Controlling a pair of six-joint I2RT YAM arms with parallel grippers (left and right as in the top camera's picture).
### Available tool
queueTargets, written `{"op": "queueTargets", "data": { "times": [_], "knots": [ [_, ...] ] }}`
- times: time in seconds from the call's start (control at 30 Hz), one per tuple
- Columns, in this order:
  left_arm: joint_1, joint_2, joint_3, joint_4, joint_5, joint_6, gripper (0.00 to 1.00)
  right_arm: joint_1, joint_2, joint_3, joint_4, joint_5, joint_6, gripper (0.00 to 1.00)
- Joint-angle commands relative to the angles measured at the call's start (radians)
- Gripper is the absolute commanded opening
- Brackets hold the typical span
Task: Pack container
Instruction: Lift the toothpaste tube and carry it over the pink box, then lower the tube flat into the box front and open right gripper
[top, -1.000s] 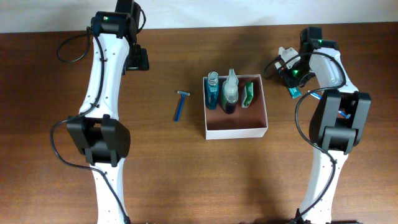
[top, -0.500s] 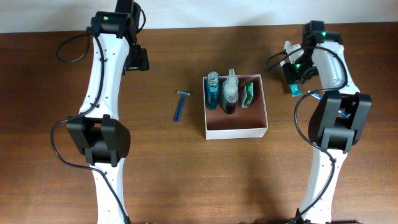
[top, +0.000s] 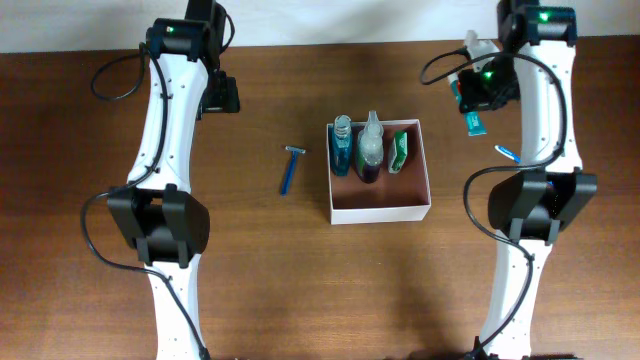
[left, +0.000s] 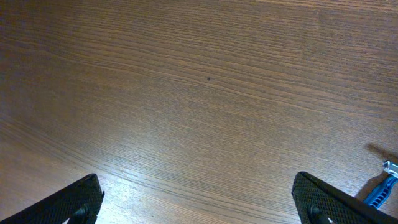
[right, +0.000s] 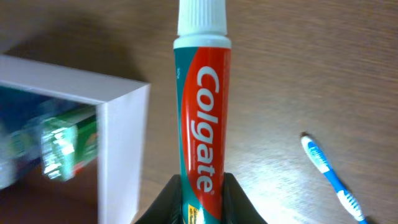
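White cardboard, the container sits mid-counter, with two bottles and a green packet standing along its far wall. My right jaws pinch a red toothpaste tube off to the container's right. My left jaws hang spread wide over bare wood, and a blue razor lies left of the container.

The dark brown wooden bench carries a blue disposable razor, near the left of a square, shallow white cardboard box, and a small blue toothbrush lying apart on the right.
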Motion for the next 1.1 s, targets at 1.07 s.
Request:
{"op": "queueTargets", "data": {
  "times": [1.07],
  "knots": [
    [0.004, -0.01, -0.002, -0.009, -0.01, 0.012, 1.0, 0.184, -0.229, -0.266, -0.028, -0.094, 0.244, 0.18]
  ]
}}
